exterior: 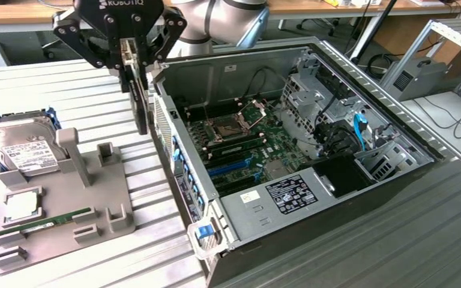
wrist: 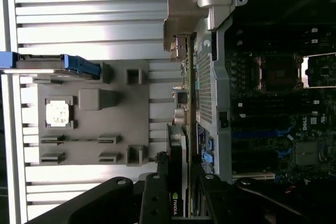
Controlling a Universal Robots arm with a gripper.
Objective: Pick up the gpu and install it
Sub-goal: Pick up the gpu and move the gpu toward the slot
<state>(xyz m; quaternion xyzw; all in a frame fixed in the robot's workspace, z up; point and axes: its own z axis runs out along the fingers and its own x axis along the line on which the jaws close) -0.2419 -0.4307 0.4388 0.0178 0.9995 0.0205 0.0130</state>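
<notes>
The gpu hangs on edge from my gripper, a thin dark card held in the air between the grey holder and the open computer case. The gripper is shut on the card's upper edge. In the wrist view the gpu shows edge-on, with its silvery end bracket at the far end and the gripper clamped around it. The card sits just outside the case's perforated rear wall. The motherboard with blue slots lies inside the case.
A grey holder at the exterior view's left carries a hard drive, a square processor and a green memory stick. Cables and a drive cage crowd the case's far side. The table is ribbed metal.
</notes>
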